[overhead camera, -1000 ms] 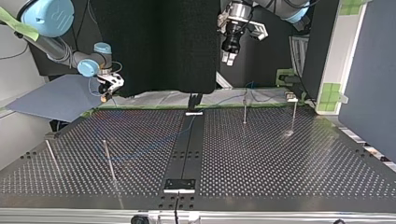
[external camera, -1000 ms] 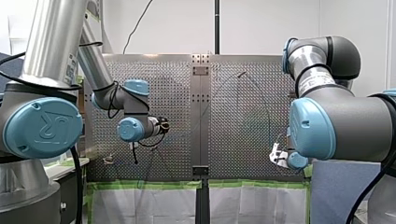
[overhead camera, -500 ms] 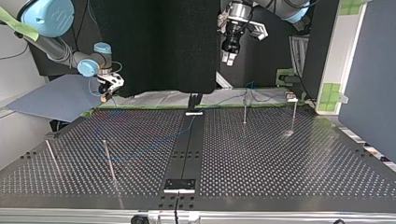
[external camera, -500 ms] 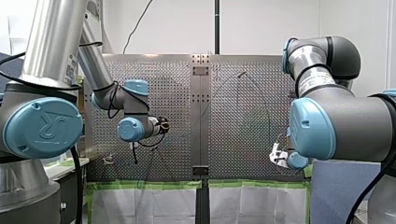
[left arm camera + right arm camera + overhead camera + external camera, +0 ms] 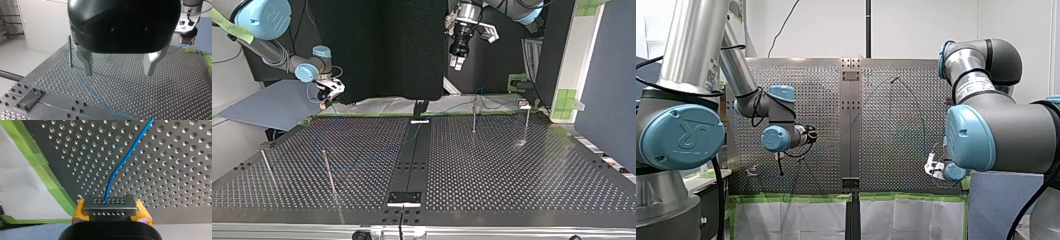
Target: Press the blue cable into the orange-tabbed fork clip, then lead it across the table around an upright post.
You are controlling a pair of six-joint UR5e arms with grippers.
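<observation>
Blue cable [image 5: 125, 160] runs across the perforated counter [image 5: 175, 170] straight into the robot's right jaws, which stand wide apart with a metal block between their yellow pads [image 5: 143, 214]. The left jaws hang wide apart above the counter with nothing between them. The cable lies on the holes beneath them and passes close by an upright post [image 5: 69, 50] just beyond one metal finger [image 5: 88, 65].

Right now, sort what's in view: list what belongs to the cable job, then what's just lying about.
Job: blue cable, running to my right hand; upright post the cable runs past; my left hand, open.
Lying about: green tape; bolted plate; grey-blue sheet.
</observation>
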